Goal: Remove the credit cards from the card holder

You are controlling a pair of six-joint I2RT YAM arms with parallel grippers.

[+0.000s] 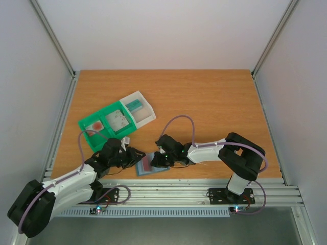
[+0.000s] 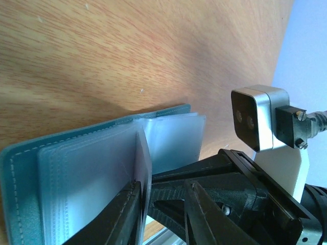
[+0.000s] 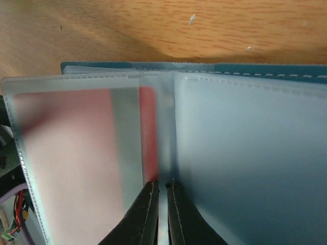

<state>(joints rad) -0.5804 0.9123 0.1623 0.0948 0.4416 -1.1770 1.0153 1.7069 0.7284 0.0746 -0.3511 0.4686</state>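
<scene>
The card holder point(image 1: 153, 167), a slate-blue wallet, lies open near the table's front edge between my two grippers. Its clear inner sleeves show in the left wrist view point(image 2: 76, 173) and the right wrist view point(image 3: 245, 153). A whitish credit card with a red band point(image 3: 76, 153) sits inside the left sleeve and shows as a pink patch from above point(image 1: 147, 163). My right gripper point(image 3: 162, 185) is slightly open at the wallet's fold point(image 1: 159, 160). My left gripper point(image 2: 164, 189) is open, with one finger against an upright leaf point(image 2: 143, 163); from above it is at the wallet's left edge point(image 1: 135, 156).
A green-and-clear compartment tray point(image 1: 104, 116) stands left of centre, behind my left arm, with a teal card point(image 1: 134, 105) in its clear end. The right wrist and its camera point(image 2: 258, 117) are close in front of my left gripper. The table's front rail runs just in front of the wallet.
</scene>
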